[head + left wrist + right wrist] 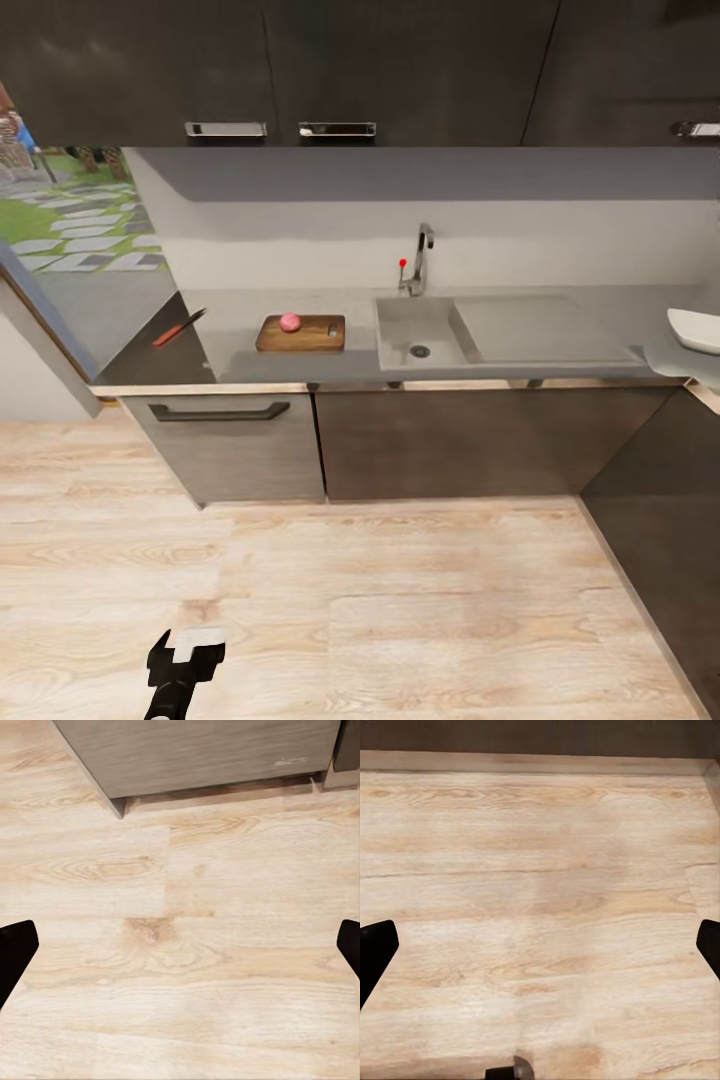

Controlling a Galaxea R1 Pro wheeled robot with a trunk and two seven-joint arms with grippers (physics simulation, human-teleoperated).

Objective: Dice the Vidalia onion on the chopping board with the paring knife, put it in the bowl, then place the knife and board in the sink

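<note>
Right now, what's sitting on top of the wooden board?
The Vidalia onion sits on the chopping board, left of the sink. The spot of board under the onion is covered.

- The left gripper is matte black and angular, with two short, blocky fingers.
- Seen from either wrist, the finger tips are plain black wedges, without markings, at both edges.

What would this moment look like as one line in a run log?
onion: whole, on board | knife: on counter, left of board | sink: empty | bowl: far right | left gripper: open over floor | right gripper: open over floor
</note>
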